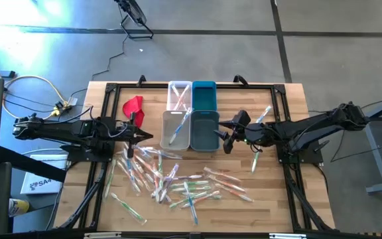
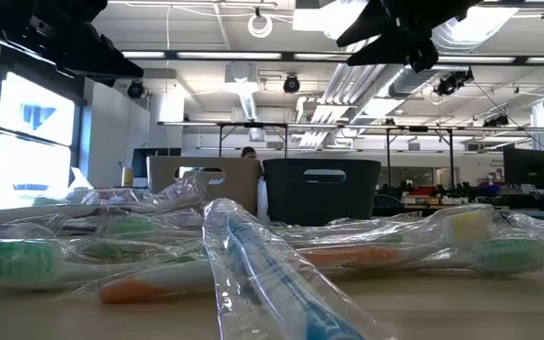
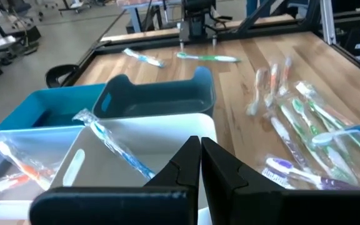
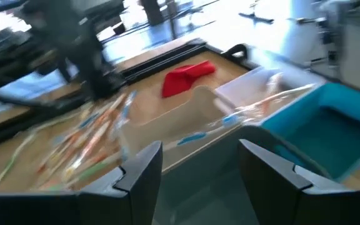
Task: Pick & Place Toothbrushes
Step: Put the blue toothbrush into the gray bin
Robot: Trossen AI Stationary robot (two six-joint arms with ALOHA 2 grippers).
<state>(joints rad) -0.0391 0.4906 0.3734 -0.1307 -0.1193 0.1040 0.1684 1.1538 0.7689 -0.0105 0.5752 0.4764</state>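
The toothbrushes (image 1: 178, 182) look light, stiff and slippery in their wrappers, so grasp mid-handle; left pincer (image 3: 200, 164) is clenched empty, right pincer (image 4: 200, 164) released.

Cloth (image 1: 132, 105): you've got red.
Bins (image 1: 204, 94): teal, white, grey.
Toothbrushes (image 1: 178, 182): pink, orange, green, blue.
Table (image 1: 290, 113): pale wood.

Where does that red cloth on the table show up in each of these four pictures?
High view: the red cloth lies at the table's far left, left of the bins.
Low view: not in it.
Left wrist view: not in it.
Right wrist view: the cloth lies beyond the white bin.
Shared landmark: the white bin, with the cloth beside it in both views.
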